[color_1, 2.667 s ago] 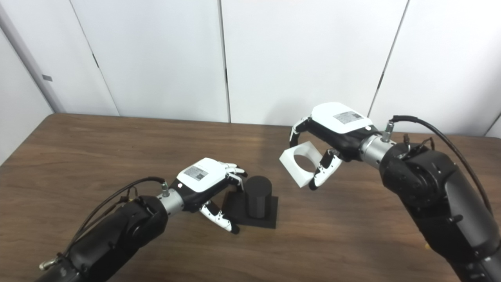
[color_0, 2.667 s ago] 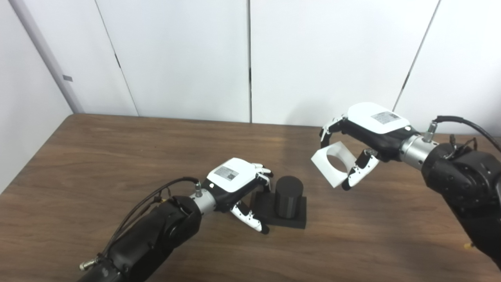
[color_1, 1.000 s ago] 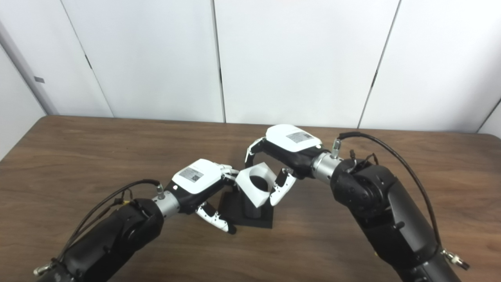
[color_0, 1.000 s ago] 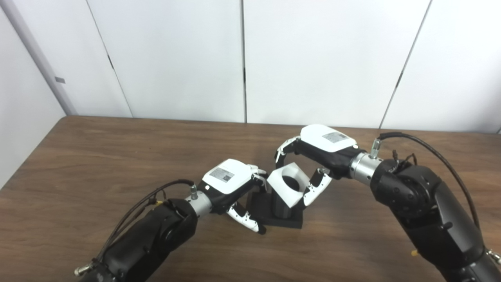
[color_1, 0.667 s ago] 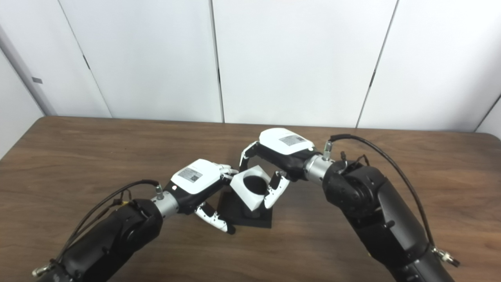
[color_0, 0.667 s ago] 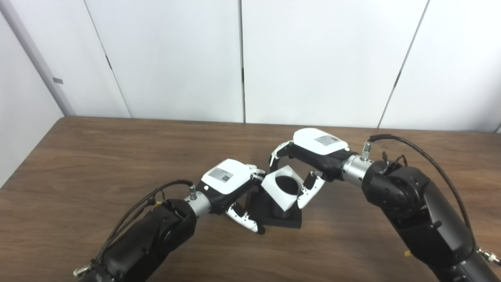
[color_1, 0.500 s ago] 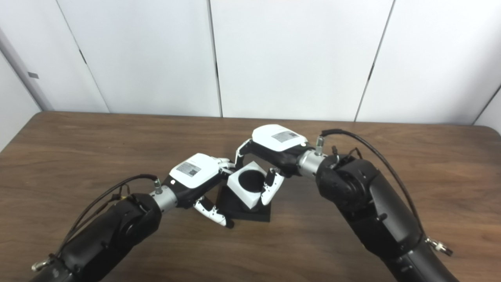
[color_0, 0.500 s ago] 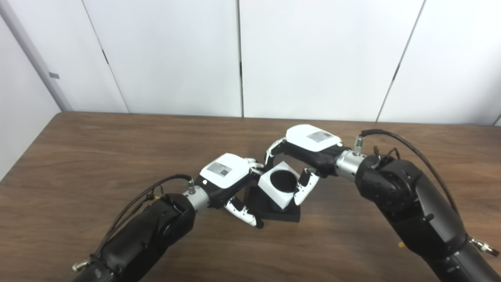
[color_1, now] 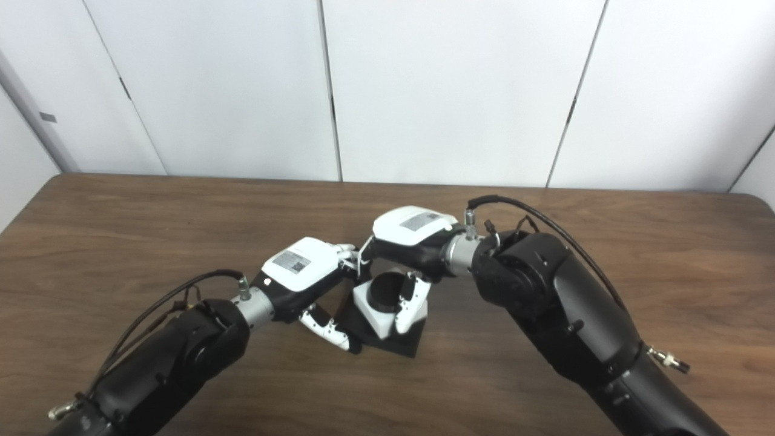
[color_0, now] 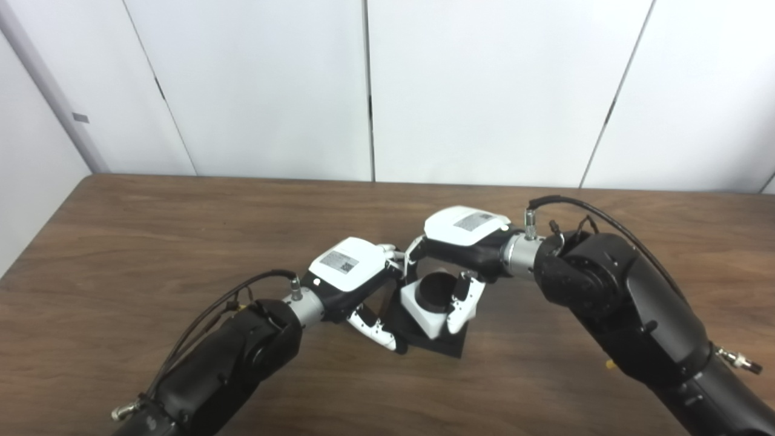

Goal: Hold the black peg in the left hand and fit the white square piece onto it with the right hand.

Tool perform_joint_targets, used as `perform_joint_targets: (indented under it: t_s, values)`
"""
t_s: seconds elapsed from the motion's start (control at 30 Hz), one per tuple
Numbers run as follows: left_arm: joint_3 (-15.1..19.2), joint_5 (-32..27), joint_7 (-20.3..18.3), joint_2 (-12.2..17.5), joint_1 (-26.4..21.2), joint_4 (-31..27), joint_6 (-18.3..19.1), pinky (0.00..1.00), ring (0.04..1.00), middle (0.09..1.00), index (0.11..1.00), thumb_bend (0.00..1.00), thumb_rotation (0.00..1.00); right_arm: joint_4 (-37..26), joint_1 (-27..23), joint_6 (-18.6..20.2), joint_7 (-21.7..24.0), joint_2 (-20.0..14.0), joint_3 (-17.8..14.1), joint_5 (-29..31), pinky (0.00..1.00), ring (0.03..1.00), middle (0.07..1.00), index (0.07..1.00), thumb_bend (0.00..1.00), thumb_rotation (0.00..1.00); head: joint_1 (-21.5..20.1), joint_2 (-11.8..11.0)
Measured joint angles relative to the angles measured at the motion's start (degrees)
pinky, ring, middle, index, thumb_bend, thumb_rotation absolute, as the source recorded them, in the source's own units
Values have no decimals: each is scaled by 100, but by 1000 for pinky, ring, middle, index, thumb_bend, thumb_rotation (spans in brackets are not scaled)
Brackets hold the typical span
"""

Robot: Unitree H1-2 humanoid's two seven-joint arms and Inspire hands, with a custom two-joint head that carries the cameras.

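White square piece: seated over the black peg, whose round top is seen through the central hole; the piece is lowered close to the black base plate, near the middle of the wooden table.

Right hand: arched over the piece from the right, with its fingers closed on the near-right and far sides.

Left hand: set at the left edge of the base, fingers curled against it; whether the base is truly clamped cannot be told.

Risk, as judged: if the piece is slightly tilted, it may be jammed short of the base. Should the left hand's hold be loose, the base could be dragged or tipped when the right hand is released or withdrawn.
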Motion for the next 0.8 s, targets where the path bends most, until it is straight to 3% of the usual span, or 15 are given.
perform_joint_targets:
  t_s: [0.57,0.8]
  values:
    - [1,4,0,0,4,-6,1,827,900,864,494,521,79,-4,77,2,31,-6,-92,-11,729,838,839,745,922,273,-17,26]
    - [1,5,0,1,7,-13,1,824,893,862,493,521,79,-7,100,23,-138,-17,-478,126,710,832,841,767,891,271,-35,9]
